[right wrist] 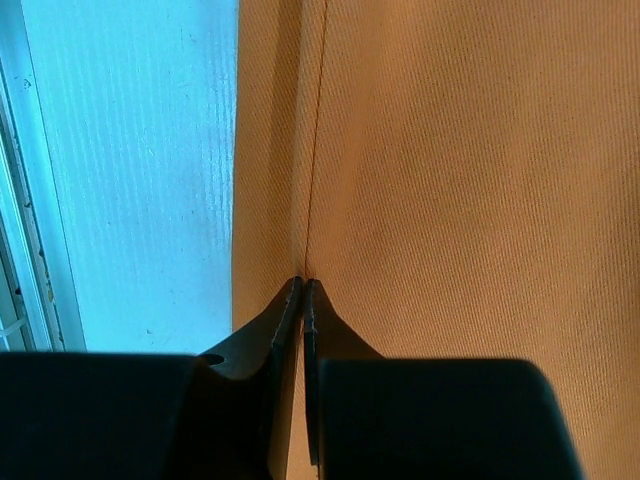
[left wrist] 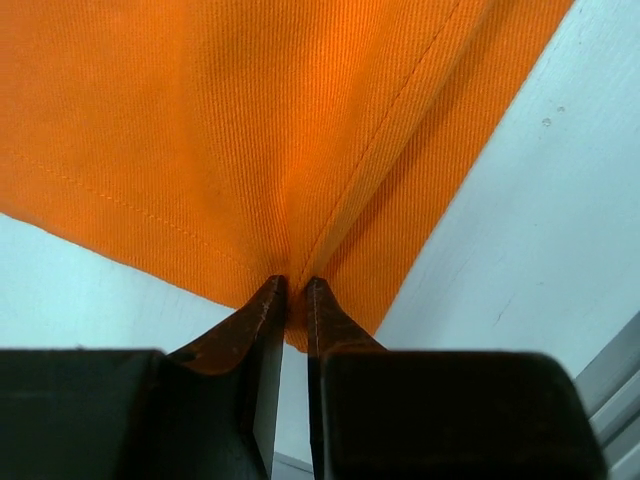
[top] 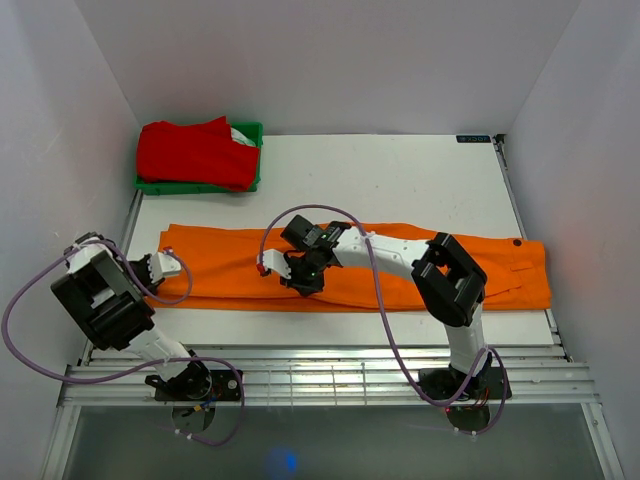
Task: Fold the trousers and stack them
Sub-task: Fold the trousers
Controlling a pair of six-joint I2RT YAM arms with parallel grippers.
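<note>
The orange trousers point(top: 225, 262) lie flat and lengthwise across the white table, leg ends at the left and waist at the right. My left gripper point(top: 180, 268) is at the leg-end corner. In the left wrist view it point(left wrist: 292, 285) is shut on the hem corner of the orange cloth point(left wrist: 250, 120). My right gripper point(top: 298, 275) is over the middle of the trousers near their front edge. In the right wrist view it point(right wrist: 302, 283) is shut on a seam fold of the cloth point(right wrist: 460, 180).
A green tray point(top: 252, 184) at the back left holds folded red trousers point(top: 190, 150). Bare white table point(top: 400, 180) lies behind the orange trousers. A slatted metal rail point(top: 320, 362) runs along the near edge. White walls close in on both sides.
</note>
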